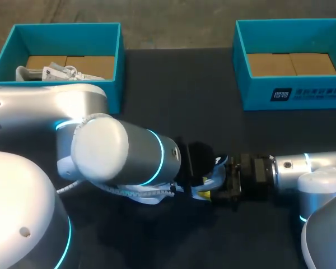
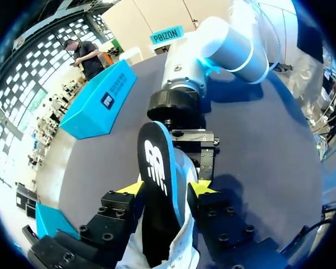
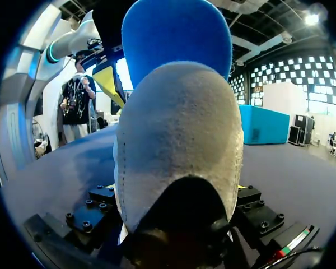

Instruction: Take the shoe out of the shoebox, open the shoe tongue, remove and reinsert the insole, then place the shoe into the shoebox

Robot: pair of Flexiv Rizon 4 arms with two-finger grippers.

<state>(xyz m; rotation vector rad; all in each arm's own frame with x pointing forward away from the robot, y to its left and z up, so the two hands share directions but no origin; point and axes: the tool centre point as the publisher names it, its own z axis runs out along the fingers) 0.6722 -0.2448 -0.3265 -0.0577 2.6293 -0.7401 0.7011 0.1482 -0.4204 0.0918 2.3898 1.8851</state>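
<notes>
Currently: dark tabletop (image 1: pixel 173 95) carrying two teal cardboard boxes, well apart. Left shoebox (image 1: pixel 115 61) has a second white shoe (image 1: pixel 50 73) inside; right shoebox (image 1: pixel 294 92) shows bare cardboard floor. Near front middle, white-and-grey suede shoe (image 3: pixel 179 140) between both arms. Left end effector (image 2: pixel 166 189) part open around the insole, right end effector (image 3: pixel 175 197) gripping its grey end. Black, blue-rimmed foam insole (image 2: pixel 157 185) sticking up out of the shoe, between the left fingers.

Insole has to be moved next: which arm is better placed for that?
Left, probably: the left gripper has its yellow tips on both sides of the insole, while the right gripper holds the shoe.
</notes>
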